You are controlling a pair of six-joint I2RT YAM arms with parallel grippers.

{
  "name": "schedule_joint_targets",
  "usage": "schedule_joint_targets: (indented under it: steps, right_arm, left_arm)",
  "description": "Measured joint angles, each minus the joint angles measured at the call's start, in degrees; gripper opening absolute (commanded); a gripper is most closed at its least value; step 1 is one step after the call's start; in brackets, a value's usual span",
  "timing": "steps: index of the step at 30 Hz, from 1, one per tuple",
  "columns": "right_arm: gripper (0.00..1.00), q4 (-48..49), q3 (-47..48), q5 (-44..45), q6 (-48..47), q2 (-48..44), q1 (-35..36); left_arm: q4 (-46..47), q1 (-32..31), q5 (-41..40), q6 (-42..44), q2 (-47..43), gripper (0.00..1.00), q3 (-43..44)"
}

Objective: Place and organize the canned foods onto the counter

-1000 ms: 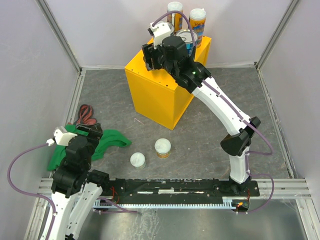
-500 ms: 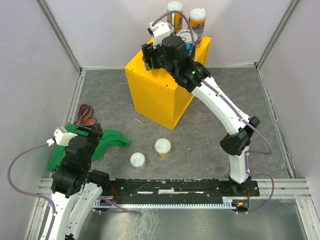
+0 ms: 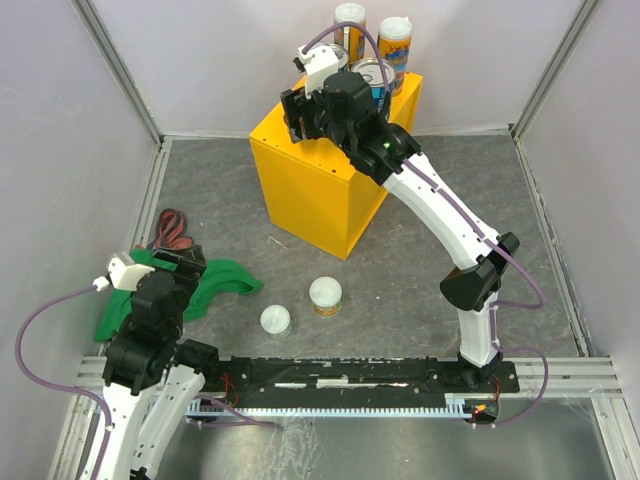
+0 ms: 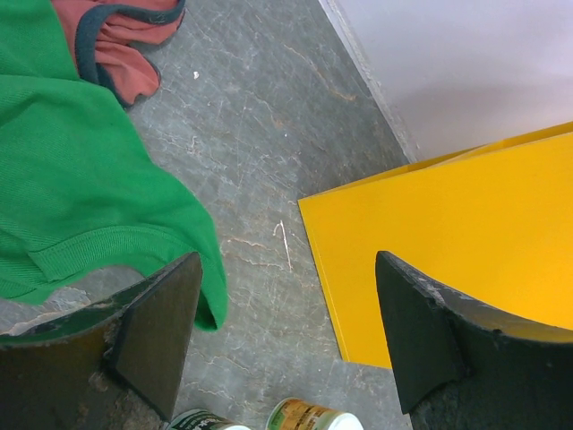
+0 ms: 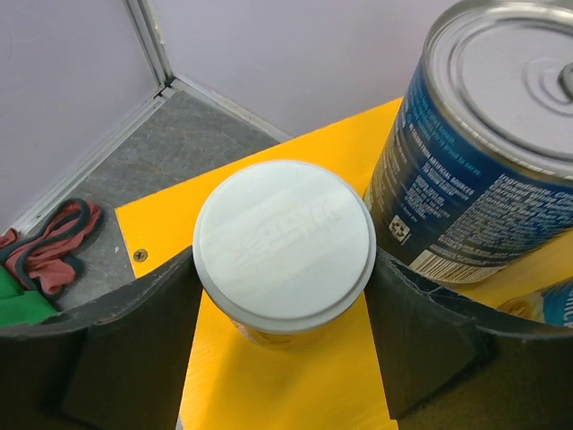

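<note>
Scanning from the left, we are seeing the left pincer (image 4: 286,305) hanging wide open and empty above the grey marbled desk (image 4: 269,116), beside a crumpled green cloth (image 4: 81,179). A short white-lidded can (image 3: 275,319) is standing upright on the grey surface, and a second short can (image 3: 325,296) is standing near it, the two not touching. Behind them the bright yellow box-shaped desk (image 3: 310,190) is sitting on the grey one. The right pincer (image 5: 285,269) is reaching over its top, its fingers (image 5: 134,340) bracketing a third short can (image 5: 284,233) that is standing upright on the yellow top. The pads are sitting right at its sides, and we cannot tell whether they are pressing it. Just to the right, a wide blue-labelled can with a silver top (image 5: 483,161) is standing close by. At the far corner, a tall slim orange-labelled can (image 3: 350,25) and its twin (image 3: 395,45) are standing side by side.
</note>
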Motion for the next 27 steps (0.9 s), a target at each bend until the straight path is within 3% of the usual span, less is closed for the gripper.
schedule_joint_targets:
  steps: [6,27]
  right_arm:
    - [0.89,-1.9,-0.5,-0.6,0.3,0.0,0.0]
    - [0.90,-2.4,-1.5,-0.5,0.0,-3.1,0.3]
  left_arm:
    - [0.3,0.0,0.2,0.0,0.2,0.84,0.0]
    - [0.3,0.0,0.2,-0.1,-0.4,0.84,0.0]
